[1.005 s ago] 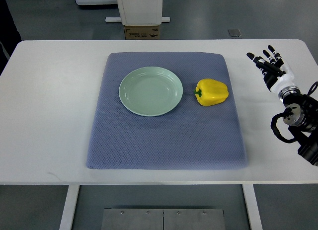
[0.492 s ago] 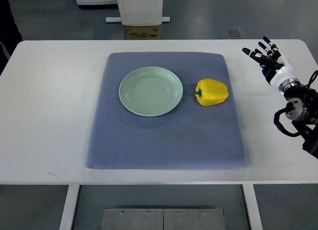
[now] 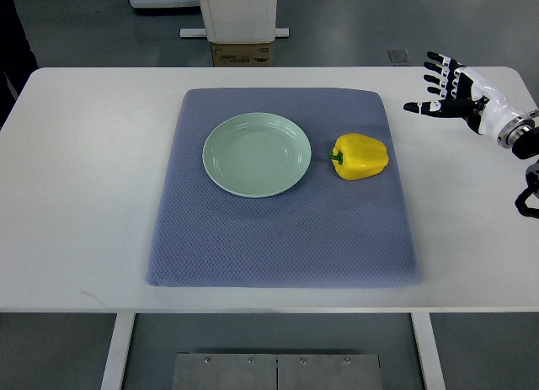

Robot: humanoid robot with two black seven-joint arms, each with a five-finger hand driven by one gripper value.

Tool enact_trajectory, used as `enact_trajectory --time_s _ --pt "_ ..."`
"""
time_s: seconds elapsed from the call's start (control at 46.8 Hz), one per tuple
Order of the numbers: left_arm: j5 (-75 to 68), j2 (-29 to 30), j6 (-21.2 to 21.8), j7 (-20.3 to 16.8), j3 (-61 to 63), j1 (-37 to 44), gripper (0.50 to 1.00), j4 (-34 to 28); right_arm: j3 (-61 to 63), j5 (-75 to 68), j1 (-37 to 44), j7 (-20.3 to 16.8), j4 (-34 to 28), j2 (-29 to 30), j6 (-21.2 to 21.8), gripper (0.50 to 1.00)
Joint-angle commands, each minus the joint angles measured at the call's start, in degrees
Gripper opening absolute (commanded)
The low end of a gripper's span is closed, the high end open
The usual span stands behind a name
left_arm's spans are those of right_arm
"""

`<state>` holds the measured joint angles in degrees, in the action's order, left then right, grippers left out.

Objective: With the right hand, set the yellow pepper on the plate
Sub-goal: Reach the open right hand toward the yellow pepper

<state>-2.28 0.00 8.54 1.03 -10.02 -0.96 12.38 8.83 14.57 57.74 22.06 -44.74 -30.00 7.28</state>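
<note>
A yellow pepper (image 3: 360, 157) lies on its side on the blue-grey mat (image 3: 282, 238), its green stem pointing left. Just left of it sits a pale green plate (image 3: 256, 154) with nothing on it. My right hand (image 3: 438, 88) comes in from the right edge and hovers over the white table's far right corner, to the upper right of the pepper and apart from it. Its fingers are spread and hold nothing. The left arm does not show.
The white table (image 3: 76, 179) carries the mat in its middle. Beyond the far edge stand a white pillar base (image 3: 237, 15) and a cardboard box (image 3: 240, 54) on the grey floor. Black cables (image 3: 528, 192) hang by my right forearm at the right edge.
My right hand has risen toward the table's far right corner and turned so its fingers point left toward the mat. Pepper and plate have not moved.
</note>
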Motion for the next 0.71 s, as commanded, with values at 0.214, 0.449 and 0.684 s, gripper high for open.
enact_trajectory --time_s 0.214,0.449,0.684 --pt "0.0 0.0 0.0 0.0 0.0 0.0 1.000 0.0 -4.1 12.6 0.2 0.4 -11.2 -6.0 2.1 1.000" --pt "0.0 0.0 0.0 0.0 0.0 0.0 1.000 0.0 -10.1 17.5 3.8 1.4 -12.0 -5.3 1.2 1.000" --pt "0.0 0.0 0.0 0.0 0.0 0.0 1.000 0.0 -17.7 17.9 7.7 1.4 -11.5 -4.0 -4.6 0.924"
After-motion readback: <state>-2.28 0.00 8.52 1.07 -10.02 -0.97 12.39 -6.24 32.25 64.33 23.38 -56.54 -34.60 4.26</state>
